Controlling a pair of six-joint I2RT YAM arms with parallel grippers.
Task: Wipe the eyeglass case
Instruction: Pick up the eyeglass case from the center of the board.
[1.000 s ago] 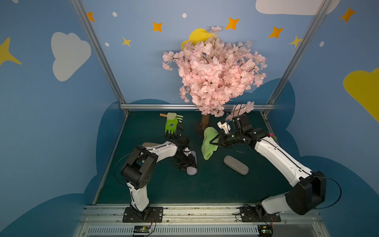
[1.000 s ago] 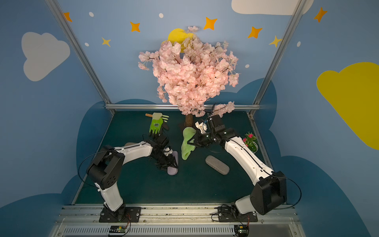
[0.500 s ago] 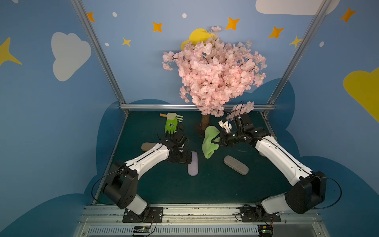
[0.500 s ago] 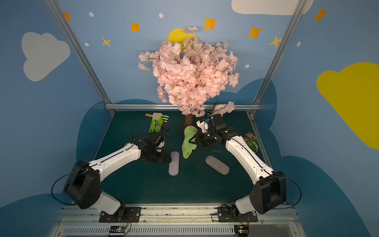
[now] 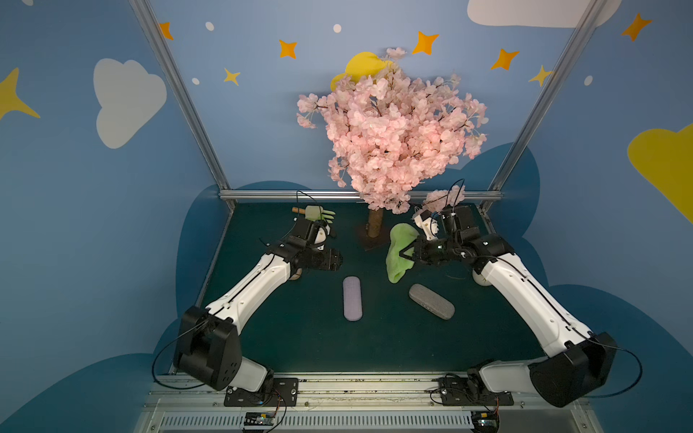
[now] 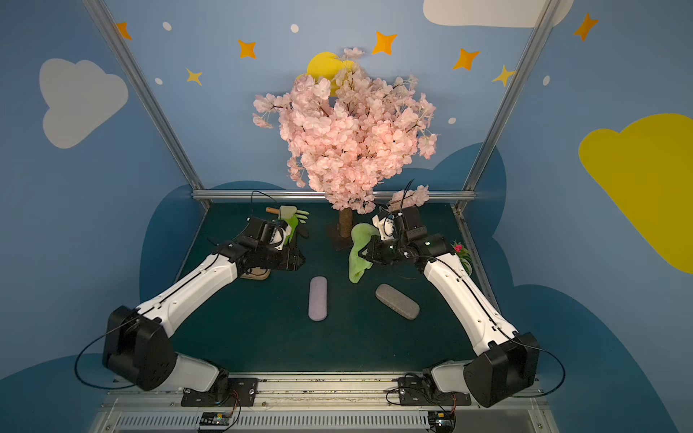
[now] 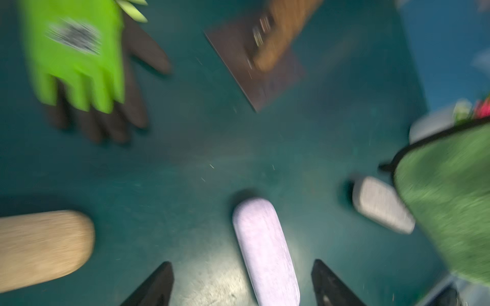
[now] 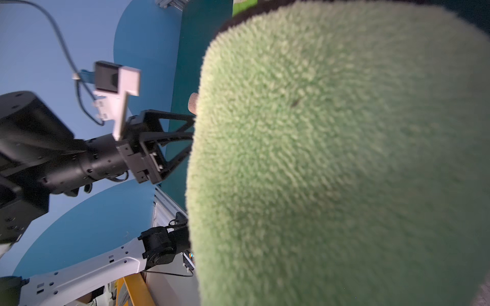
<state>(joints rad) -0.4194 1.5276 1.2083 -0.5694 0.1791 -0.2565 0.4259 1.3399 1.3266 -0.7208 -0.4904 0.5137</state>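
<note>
Several low blossom sprays of the tree [image 5: 390, 138] hang just above the right arm's wrist, so a lift there could, I judge, tangle the wrist in them. The green cloth [image 5: 397, 268] dangles loosely from the right gripper [image 5: 404, 255], whose fingers are pinched tight on a fold of it. Swung down, the hanging end might shove a case aside rather than wipe it.

Three cases lie on the tabletop [image 5: 300, 337]: the lilac case [image 5: 352, 298] in the middle, the grey case [image 5: 431, 301] nearer the cloth, and a tan case [image 6: 257, 275] partly under the left arm. Nothing pins them, so a light case would likely skate under the cloth. Which one is meant is unclear.

Right arm reaches out with its forearm raised, holding the cloth clear of the tabletop. Left arm stretches forward and low. The left gripper [image 5: 332, 259] sits beyond the lilac case, fingers spread wide and holding nothing.
</note>
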